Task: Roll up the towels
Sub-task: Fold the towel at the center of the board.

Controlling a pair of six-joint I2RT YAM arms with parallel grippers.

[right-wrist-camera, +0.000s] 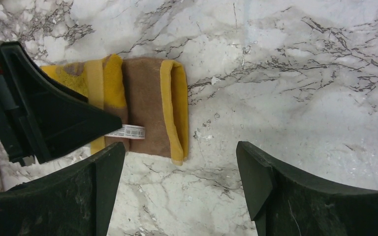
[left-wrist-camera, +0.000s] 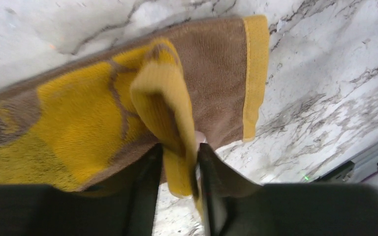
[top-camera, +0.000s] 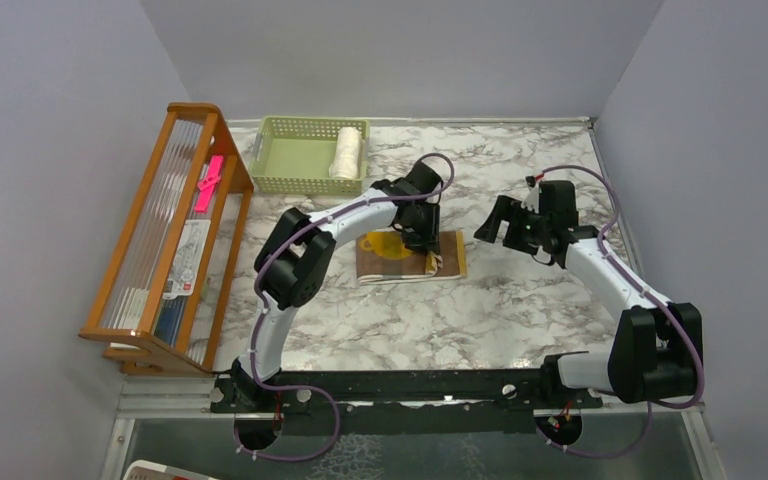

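Observation:
The mustard-yellow towel [top-camera: 410,258] lies on the marble table, partly folded, its brown reverse [left-wrist-camera: 211,73] turned up. My left gripper [top-camera: 422,240] stands over its right part, and a raised yellow fold [left-wrist-camera: 165,113] sits pinched between the narrowly parted jaws of that gripper [left-wrist-camera: 178,157]. My right gripper [top-camera: 500,225] hovers to the right of the towel, open and holding nothing. In the right wrist view the towel [right-wrist-camera: 147,108] lies just beyond the wide jaws of the right gripper [right-wrist-camera: 177,167]. The cream-white towel [top-camera: 347,152] stands rolled in the basket.
A pale green basket [top-camera: 295,160] sits at the back of the table. A wooden rack [top-camera: 165,235] with plastic sheets and papers stands along the left side. Grey walls close in the left, back and right. A white label [right-wrist-camera: 128,132] sticks out of the towel's edge.

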